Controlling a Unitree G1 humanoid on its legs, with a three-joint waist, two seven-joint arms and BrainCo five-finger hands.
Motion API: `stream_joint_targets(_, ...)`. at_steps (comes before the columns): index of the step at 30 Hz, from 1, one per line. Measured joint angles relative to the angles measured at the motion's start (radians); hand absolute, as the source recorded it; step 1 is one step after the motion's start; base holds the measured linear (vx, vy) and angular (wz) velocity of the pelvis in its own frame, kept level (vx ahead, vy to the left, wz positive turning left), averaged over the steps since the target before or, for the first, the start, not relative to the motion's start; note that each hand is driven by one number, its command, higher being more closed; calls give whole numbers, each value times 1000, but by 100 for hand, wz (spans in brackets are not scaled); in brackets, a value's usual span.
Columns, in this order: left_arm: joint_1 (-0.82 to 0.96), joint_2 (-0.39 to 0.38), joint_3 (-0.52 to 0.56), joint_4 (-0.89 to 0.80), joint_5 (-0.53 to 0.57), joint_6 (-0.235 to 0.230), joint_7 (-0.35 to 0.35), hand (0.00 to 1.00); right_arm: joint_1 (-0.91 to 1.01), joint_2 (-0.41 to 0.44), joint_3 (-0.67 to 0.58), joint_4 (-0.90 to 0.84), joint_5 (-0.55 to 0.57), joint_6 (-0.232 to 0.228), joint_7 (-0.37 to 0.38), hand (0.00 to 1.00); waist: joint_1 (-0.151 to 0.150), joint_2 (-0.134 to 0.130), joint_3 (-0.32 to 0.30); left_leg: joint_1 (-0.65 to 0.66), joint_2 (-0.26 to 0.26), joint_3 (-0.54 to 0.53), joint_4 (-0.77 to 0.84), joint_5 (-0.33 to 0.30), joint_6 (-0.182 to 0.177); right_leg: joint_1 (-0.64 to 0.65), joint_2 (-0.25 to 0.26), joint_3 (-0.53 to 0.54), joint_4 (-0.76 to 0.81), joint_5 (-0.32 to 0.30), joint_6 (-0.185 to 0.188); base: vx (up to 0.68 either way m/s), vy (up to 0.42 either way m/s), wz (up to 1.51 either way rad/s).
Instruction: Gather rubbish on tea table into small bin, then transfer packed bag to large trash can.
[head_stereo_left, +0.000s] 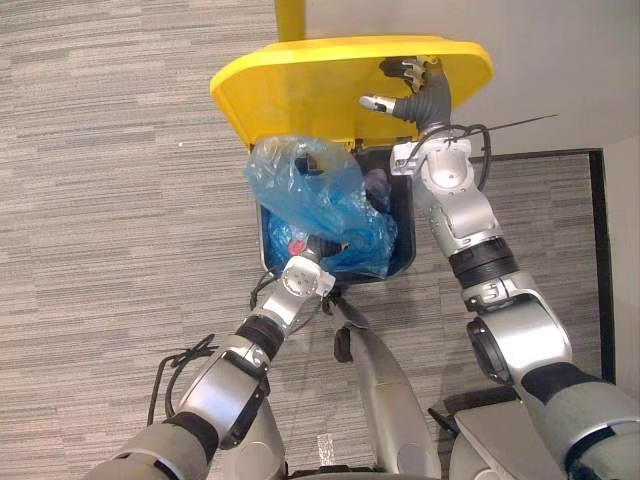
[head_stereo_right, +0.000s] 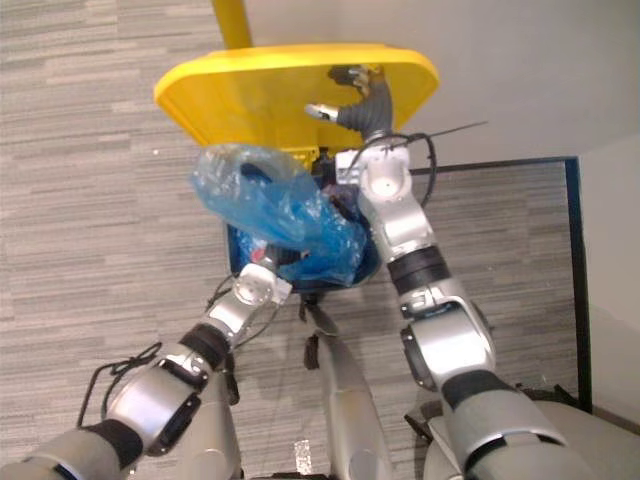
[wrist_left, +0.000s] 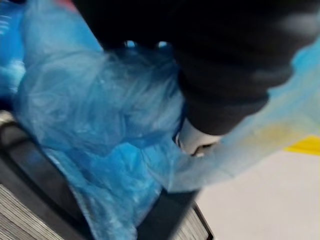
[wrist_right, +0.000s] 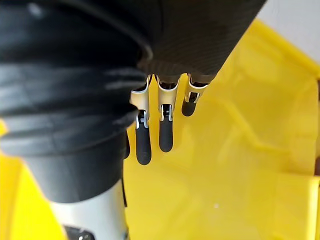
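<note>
My right hand (head_stereo_left: 414, 96) is raised against the underside of the yellow lid (head_stereo_left: 300, 90) of the large trash can (head_stereo_left: 405, 252), and the lid stands open, tipped back towards the pale wall (head_stereo_left: 560, 60). In the right wrist view my fingers (wrist_right: 165, 136) are straight and a little spread. They lie flat towards the yellow plastic and curl round nothing, so that hand is open and simply bears on the lid. The packed blue bag (head_stereo_left: 300, 185) sits in the mouth of the dark can. Its lower part is down inside the opening, and its puffed, crumpled top rises above the rim and partly in front of the lid's near edge. My left hand (wrist_left: 225, 65) reaches in from below and is against the bag, with blue plastic close beside it. Whether that hand is gripping the bag or only lying against it I cannot tell, since the plastic hides most of its fingers. The can stands on grey striped carpet (head_stereo_left: 120, 200), close to the wall.
</note>
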Motion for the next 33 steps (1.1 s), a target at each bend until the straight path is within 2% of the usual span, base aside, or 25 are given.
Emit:
stream_joint_targets(4,6,-14,65,32,84,36,21,0,0,10,7,-23,-1,0,3,0,0,0,0,6,5,20,0,2,2,-1,-1,3,5,-2,1,43,-8,-3)
stream_joint_targets(9,22,-22,84,35,153,56,35,0,0,20,9,-25,-1,0,11,0,-2,0,-1,21,-3,23,-2,2,1,-1,-12,3,32,-11,4,44,5,1)
stream_joint_targets(17,70,-42,81,28,154,61,37,0,151,28,3,-84,-14,-4,31,0,0,-5,-7,87,-37,5,-53,26,19,66,-50,-17,34,-21,13,37,18,15)
stream_joint_targets(19,100,-38,80,2,153,60,37,0,185,28,3,-84,-23,-4,37,0,2,-11,-31,97,-55,-5,-91,43,28,70,-65,-22,28,-22,13,28,1,27)
stream_joint_targets(23,224,14,37,-96,135,48,28,0,290,36,0,-83,-55,-4,70,0,12,-16,-65,175,-72,-15,-191,87,28,134,-68,-35,-13,-28,23,74,-5,13)
stream_joint_targets(29,506,131,24,-251,11,1,-89,0,489,33,-13,-23,-104,9,122,0,6,-9,-132,297,-94,-22,-316,122,48,238,-68,-34,-79,-24,38,101,41,3)
stream_joint_targets(31,600,167,34,-252,-57,-14,-146,0,564,33,-13,-21,-125,12,147,0,7,-7,-173,330,-104,-14,-342,130,56,249,-72,-29,-77,-22,39,114,64,-4)
stream_joint_targets(33,652,187,45,-244,-78,-15,-170,0,590,35,-14,-8,-130,14,158,0,6,-3,-174,370,-108,-10,-357,135,59,278,-73,-25,-77,-22,42,98,71,-7)
